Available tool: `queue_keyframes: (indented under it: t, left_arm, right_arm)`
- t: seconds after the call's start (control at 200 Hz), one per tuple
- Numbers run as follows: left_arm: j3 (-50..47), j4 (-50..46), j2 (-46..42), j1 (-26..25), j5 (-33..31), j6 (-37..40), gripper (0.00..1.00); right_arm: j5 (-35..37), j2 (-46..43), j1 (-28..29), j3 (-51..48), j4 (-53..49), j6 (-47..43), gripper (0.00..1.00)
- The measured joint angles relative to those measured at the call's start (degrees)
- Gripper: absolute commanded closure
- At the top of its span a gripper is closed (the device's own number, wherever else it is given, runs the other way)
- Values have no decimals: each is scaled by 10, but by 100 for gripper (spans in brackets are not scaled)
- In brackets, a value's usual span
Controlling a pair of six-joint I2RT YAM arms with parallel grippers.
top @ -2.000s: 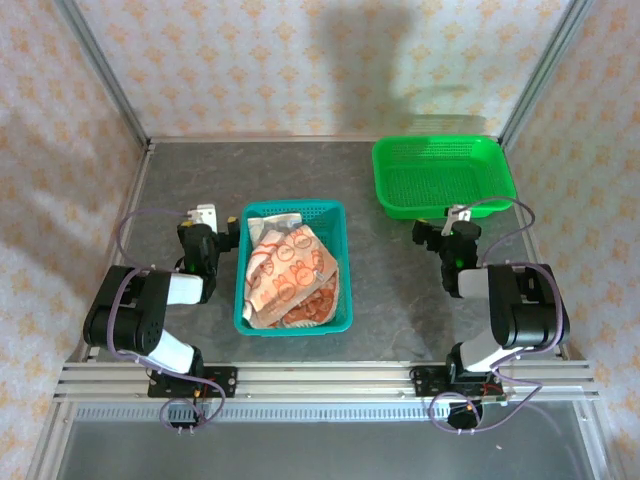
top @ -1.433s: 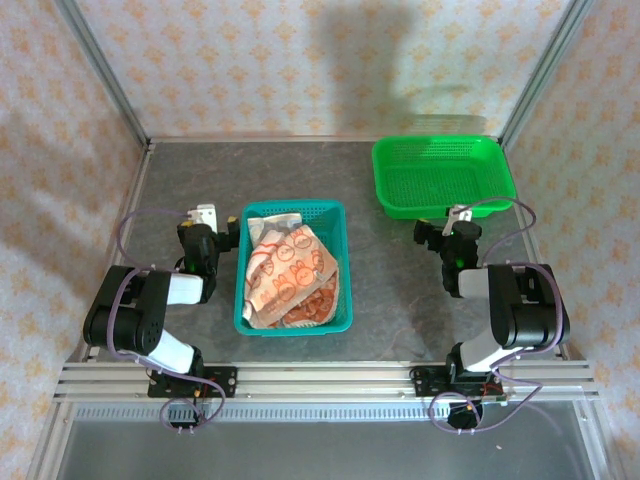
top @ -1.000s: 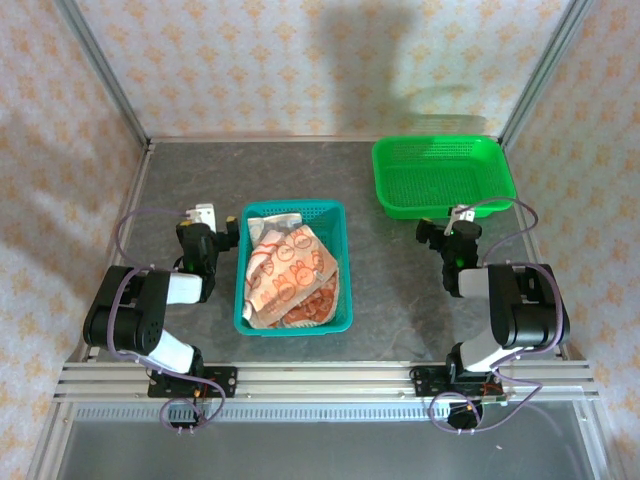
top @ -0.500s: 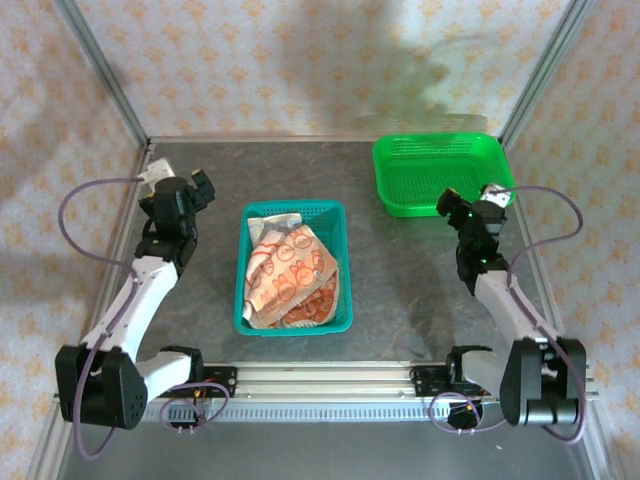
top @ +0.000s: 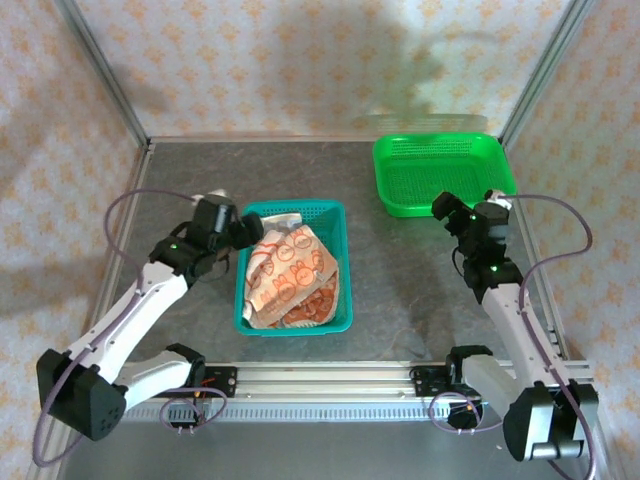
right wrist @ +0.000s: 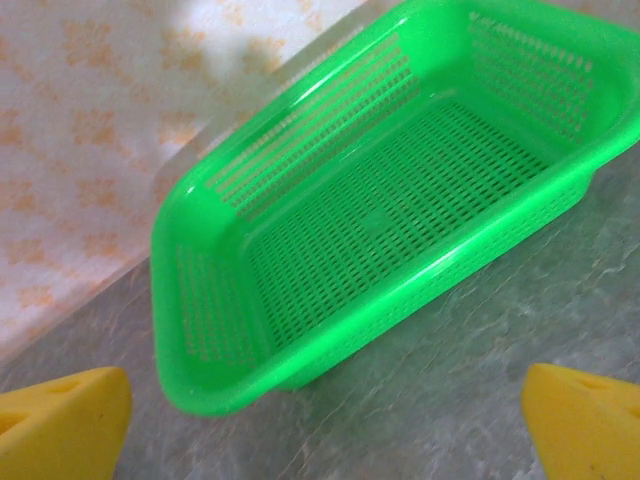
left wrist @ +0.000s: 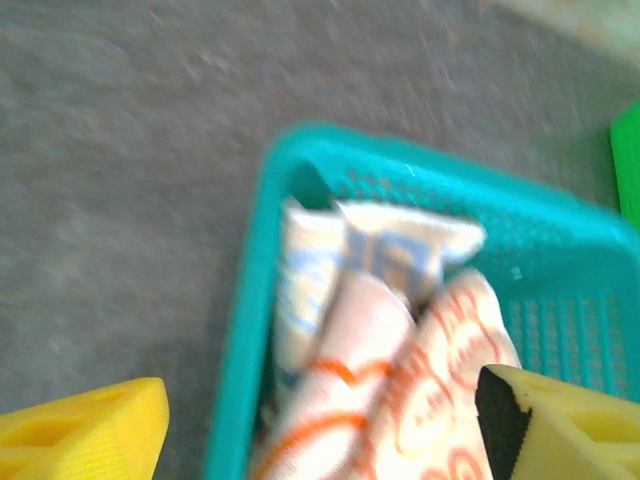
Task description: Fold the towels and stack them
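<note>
Several crumpled orange-and-cream towels (top: 290, 272) lie heaped in a teal mesh basket (top: 296, 328) at the table's middle. My left gripper (top: 236, 232) hangs at the basket's left rim, open, with nothing between its yellow fingers (left wrist: 90, 430). The left wrist view is blurred and shows the towels (left wrist: 400, 380) below the gripper (left wrist: 320, 440), inside the teal rim (left wrist: 245, 330). My right gripper (top: 450, 212) hovers open just in front of the green basket (top: 442, 175), with the table beneath the gripper (right wrist: 330, 430).
The green mesh basket (right wrist: 400, 220) stands at the back right with nothing in it. Grey tabletop (top: 400, 280) spreads between the two baskets and in front of them. Aluminium frame posts (top: 100, 75) and patterned walls close in the sides and back.
Both arms have unfolded from beside their bases. The left swung out to the far left, then in to the teal basket's left rim. The right reached toward the green basket.
</note>
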Motion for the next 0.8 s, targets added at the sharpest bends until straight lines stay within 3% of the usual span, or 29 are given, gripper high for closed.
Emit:
queue_keyframes:
  t: [0.13, 0.26, 0.39, 0.475, 0.59, 0.801]
  left_arm:
    - [24, -36, 45, -114, -12, -14, 23]
    - [37, -57, 113, -166, -18, -17, 24]
    - [43, -75, 181, -191, -17, -14, 26]
    - [45, -75, 217, -204, -10, -14, 41]
    - [44, -69, 261, -207, -7, -24, 49]
    - [63, -60, 344, -164, -6, -25, 71]
  right_arm:
    - [0, -8, 35, 0, -21, 6, 1]
    - [3, -7, 73, 1, -37, 8, 1]
    - [15, -7, 120, 3, -49, 8, 1]
    - [21, -5, 136, 6, -52, 8, 1]
    - [31, -4, 150, 12, -56, 8, 1]
    - [40, -1, 159, 22, -69, 8, 1]
